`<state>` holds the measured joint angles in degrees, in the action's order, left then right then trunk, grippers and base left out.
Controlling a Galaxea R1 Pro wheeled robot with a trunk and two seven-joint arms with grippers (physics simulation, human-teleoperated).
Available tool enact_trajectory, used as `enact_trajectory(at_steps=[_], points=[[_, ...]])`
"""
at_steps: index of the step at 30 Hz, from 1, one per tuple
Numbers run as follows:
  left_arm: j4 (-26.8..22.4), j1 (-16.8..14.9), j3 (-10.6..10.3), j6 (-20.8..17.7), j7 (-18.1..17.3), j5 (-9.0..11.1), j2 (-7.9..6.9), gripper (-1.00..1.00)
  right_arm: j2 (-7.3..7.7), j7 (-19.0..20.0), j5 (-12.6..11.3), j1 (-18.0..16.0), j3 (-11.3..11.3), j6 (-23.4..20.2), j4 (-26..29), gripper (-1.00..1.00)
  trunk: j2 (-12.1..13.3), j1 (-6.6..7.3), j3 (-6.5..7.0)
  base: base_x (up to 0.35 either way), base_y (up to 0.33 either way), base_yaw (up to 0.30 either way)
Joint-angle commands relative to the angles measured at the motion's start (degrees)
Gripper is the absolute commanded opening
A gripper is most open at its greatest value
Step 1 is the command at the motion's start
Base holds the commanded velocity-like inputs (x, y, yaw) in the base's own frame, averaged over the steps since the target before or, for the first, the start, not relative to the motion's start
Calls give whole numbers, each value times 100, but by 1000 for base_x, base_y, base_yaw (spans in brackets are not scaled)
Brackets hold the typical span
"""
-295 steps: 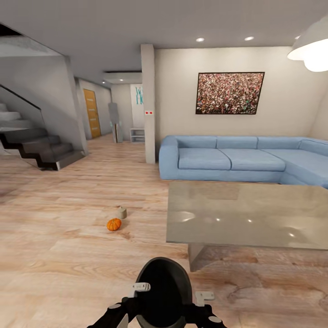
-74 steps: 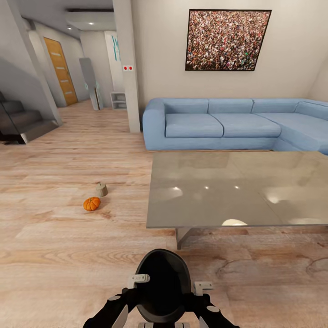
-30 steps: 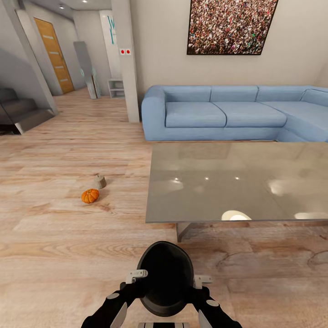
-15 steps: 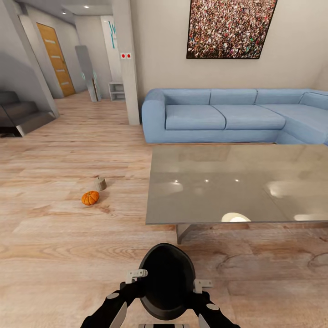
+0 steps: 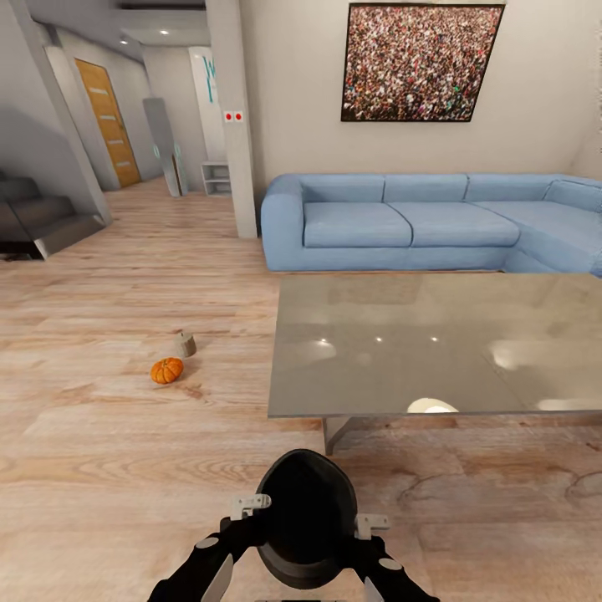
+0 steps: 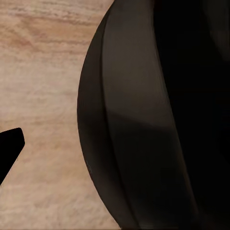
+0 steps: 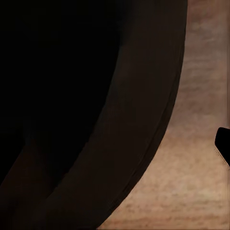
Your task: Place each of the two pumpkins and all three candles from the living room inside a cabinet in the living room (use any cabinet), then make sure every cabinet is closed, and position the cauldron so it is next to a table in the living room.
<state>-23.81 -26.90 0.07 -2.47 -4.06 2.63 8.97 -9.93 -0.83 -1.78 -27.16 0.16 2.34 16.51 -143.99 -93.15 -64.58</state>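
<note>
I hold the black cauldron [image 5: 305, 514] low in front of my trunk, between both arms. My left gripper [image 5: 252, 505] and right gripper [image 5: 373, 524] are each wide open around its wall on opposite sides. The cauldron wall [image 6: 158, 120] looms close in the left wrist view beside one dark fingertip [image 6: 9, 146], and its wall [image 7: 86, 105] shows the same way in the right wrist view. An orange pumpkin [image 5: 166, 370] lies on the floor to the left, with a tan candle [image 5: 186, 344] just beyond it. The grey glass table [image 5: 435, 347] stands ahead on the right. The cabinet is out of view.
A blue corner sofa [image 5: 401, 221] runs behind the table under a framed picture [image 5: 420, 63]. A pale pillar [image 5: 234, 117] stands left of the sofa, with a hallway and dark stairs [image 5: 42, 221] beyond. Wood floor [image 5: 125, 468] stretches between me and the pumpkin.
The camera has come nearer to the table over ten seconds and has tilted up a little in the last half second. The cauldron stays held between both grippers.
</note>
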Motion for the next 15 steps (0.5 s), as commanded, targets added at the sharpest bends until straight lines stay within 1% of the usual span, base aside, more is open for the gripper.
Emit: enact_trajectory(at_steps=[1,9,15], points=[[-9,0,2,-26,-17,27,0,100,0,-14,-23,0,10,20,-7,100,-1,1,-4,0,0,0],[-10,0,2,-25,-17,27,0,100,0,-14,-24,0,10,20,4,100,-1,1,-4,0,0,0],[-10,0,-3,-27,-16,27,0,100,0,-14,-24,0,10,20,9,100,7,16,128,0,0,0]])
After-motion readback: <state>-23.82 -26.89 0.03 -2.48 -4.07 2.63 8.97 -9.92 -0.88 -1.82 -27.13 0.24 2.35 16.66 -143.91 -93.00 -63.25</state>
